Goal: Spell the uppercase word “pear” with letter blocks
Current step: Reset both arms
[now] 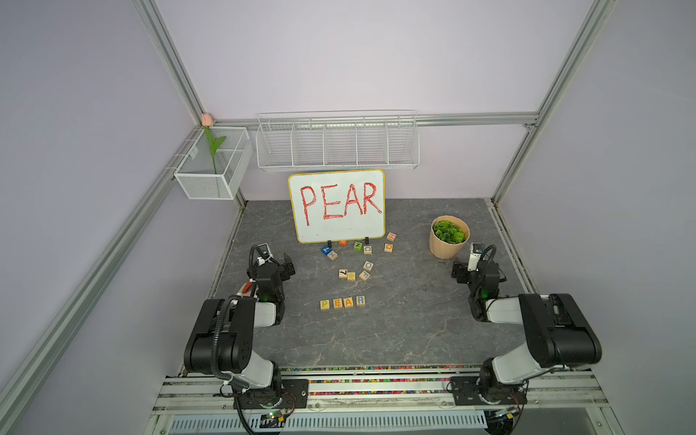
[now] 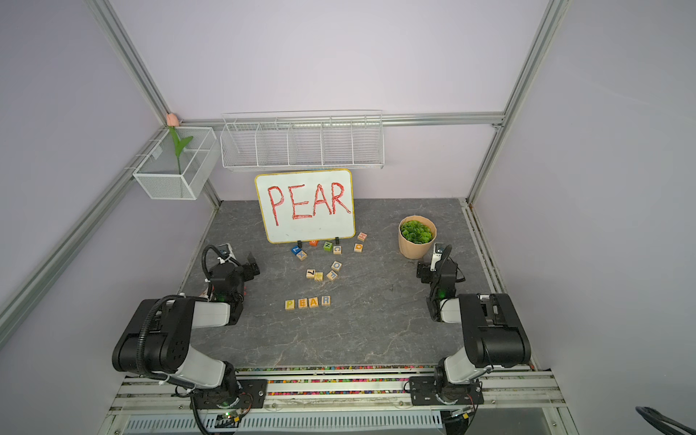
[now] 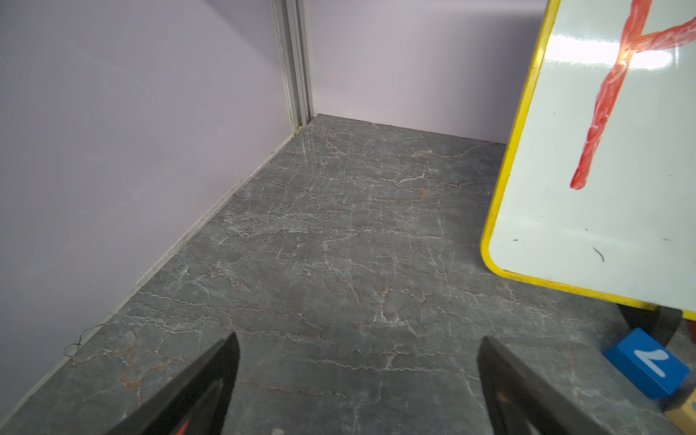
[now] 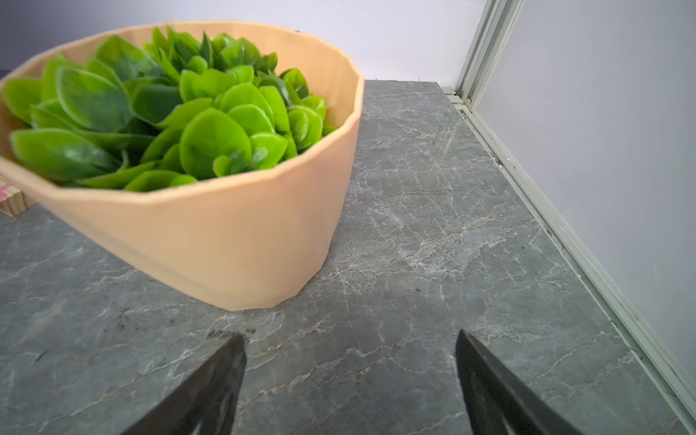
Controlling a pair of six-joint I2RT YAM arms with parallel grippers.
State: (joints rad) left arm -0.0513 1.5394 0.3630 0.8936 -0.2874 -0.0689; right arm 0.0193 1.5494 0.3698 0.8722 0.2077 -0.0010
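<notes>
Letter blocks (image 1: pixel 342 302) P, E, A, R lie in one row on the table (image 1: pixel 414 331), near its front middle, between the two grippers and well apart from both. Bare table lies open all round the row, widest toward the right. Behind the row stand the whiteboard (image 1: pixel 337 205), the pot (image 1: pixel 449 237) and the loose blocks (image 1: pixel 351 277). The left gripper (image 3: pixel 358 339) is spread wide and empty near the table's left edge. The right gripper (image 4: pixel 350 335) is nearly as wide and empty, just beside the pot. The left wrist view cuts the whiteboard off. In both top views the board's foot partly hides some loose blocks, and whether the row's blocks touch cannot be told. The row's long axis runs left to right, its R end angled slightly back, with the letters upright as read from the front.
</notes>
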